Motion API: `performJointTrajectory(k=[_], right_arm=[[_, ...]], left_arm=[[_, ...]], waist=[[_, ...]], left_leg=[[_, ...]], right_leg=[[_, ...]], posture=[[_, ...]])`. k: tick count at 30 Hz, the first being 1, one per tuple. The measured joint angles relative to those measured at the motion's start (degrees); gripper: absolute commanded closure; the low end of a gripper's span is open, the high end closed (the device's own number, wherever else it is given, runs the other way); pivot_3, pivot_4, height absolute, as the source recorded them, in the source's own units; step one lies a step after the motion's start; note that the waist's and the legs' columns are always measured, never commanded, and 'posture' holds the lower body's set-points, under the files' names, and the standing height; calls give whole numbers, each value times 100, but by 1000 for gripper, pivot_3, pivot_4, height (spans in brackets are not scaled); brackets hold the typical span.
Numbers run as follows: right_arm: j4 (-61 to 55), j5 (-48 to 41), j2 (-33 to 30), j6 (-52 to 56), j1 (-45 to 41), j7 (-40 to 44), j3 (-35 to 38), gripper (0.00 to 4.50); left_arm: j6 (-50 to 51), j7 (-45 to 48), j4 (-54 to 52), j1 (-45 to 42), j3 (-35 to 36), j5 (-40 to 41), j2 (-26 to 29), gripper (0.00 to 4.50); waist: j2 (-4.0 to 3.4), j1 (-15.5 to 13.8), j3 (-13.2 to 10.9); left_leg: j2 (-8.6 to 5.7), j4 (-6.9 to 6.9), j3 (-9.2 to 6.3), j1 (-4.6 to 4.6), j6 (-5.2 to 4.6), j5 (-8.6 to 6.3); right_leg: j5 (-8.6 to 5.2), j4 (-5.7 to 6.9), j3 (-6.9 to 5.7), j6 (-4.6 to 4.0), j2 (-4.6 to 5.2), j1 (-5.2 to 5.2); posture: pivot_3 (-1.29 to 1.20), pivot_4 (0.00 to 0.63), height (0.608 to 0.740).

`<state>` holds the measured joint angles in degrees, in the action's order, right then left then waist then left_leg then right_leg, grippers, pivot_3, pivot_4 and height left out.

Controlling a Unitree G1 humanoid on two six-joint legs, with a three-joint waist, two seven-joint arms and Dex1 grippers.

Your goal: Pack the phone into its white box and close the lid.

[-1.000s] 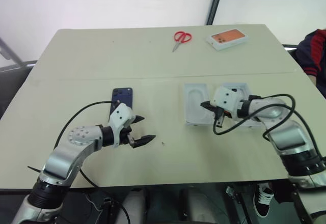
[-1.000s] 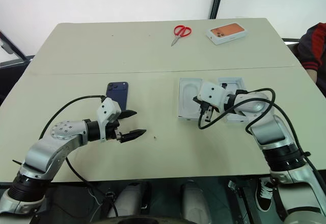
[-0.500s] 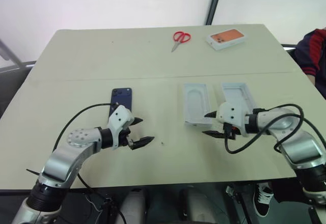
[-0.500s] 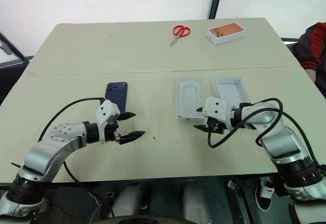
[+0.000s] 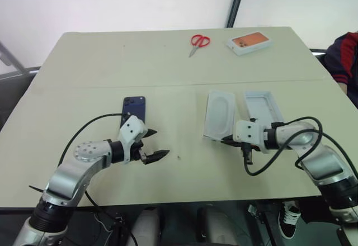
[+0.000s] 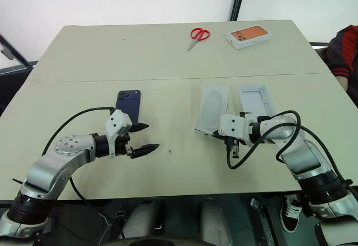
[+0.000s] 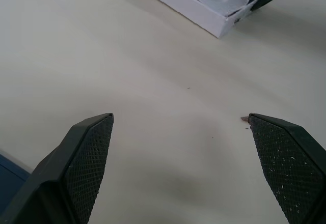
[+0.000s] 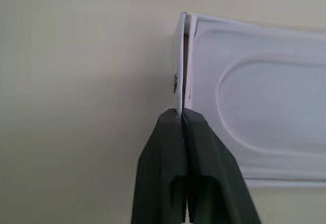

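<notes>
The dark blue phone (image 5: pixel 134 109) lies flat on the table, left of centre. My left gripper (image 5: pixel 161 142) hovers open just in front of it, with nothing between its fingers (image 7: pixel 84 158). The white box (image 5: pixel 218 114), with a moulded insert inside, sits right of centre and now lies askew. My right gripper (image 5: pixel 226 140) is shut on the thin wall (image 8: pixel 179 56) at the box's near end. The lid (image 5: pixel 262 106) lies open side up, just right of the box.
Red scissors (image 5: pixel 198 42) and an orange-topped white box (image 5: pixel 249 42) lie at the table's far edge. A person's sleeve (image 5: pixel 345 61) shows at the right edge. A seam runs across the table behind the phone.
My right gripper drew back from above the box to its near end, opened, then shut on the wall. The box now sits skewed. The left arm has not moved.
</notes>
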<state>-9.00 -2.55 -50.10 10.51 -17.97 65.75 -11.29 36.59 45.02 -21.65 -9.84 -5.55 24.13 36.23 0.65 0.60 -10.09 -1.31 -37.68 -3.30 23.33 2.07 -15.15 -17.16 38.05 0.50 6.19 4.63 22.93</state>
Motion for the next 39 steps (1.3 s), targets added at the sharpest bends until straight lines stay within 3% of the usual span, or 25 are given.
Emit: performJointTrajectory(k=[11,14,20,24,27,30,33,39], right_arm=[[-1082,-497,-344,138,593,514,67,4465],[-1202,-561,-348,443,591,529,57,3583],[-1343,-667,-357,702,584,533,59,541],[-1349,-921,-51,1035,349,246,158,541],[-1298,-1025,320,1443,-67,-133,227,1448],[-966,-778,537,1526,-369,-519,126,3091],[-392,-302,945,1507,-655,-1067,-189,4455],[503,444,1414,1489,-1190,-1840,-461,4455]], left_arm=[[3,-11,3,9,49,8,98,45],[3,-19,3,9,50,8,97,45],[3,-27,3,9,53,9,97,45],[7,-47,4,25,101,10,99,45],[8,-53,2,23,124,12,98,45],[10,-55,9,33,197,11,101,45],[16,-58,15,28,210,9,105,45],[23,-60,11,4,207,10,95,45]], waist=[[0,3,0],[0,0,0],[0,-1,0],[0,17,0],[0,14,0],[2,-7,1],[2,4,1],[0,9,0]], left_leg=[[1,0,-3,-2,0,0],[1,0,-3,-2,0,0],[0,-1,-3,-2,0,0],[1,0,-3,-4,0,0],[3,0,-4,-4,0,0],[-1,-1,-4,-3,0,0],[-2,-2,-3,-3,0,0],[-1,0,-1,1,1,0]], right_leg=[[0,-1,1,0,0,-4],[0,-1,1,0,0,-4],[0,-2,1,0,0,-6],[0,-1,1,0,-1,-5],[0,0,2,0,-4,-3],[0,-2,1,0,2,-6],[0,-2,1,0,2,-4],[0,2,0,0,0,5]], posture=[[0,150,740],[0,150,740],[0,150,740],[0,150,740],[0,150,740],[0,150,740],[0,150,740],[0,150,740]])
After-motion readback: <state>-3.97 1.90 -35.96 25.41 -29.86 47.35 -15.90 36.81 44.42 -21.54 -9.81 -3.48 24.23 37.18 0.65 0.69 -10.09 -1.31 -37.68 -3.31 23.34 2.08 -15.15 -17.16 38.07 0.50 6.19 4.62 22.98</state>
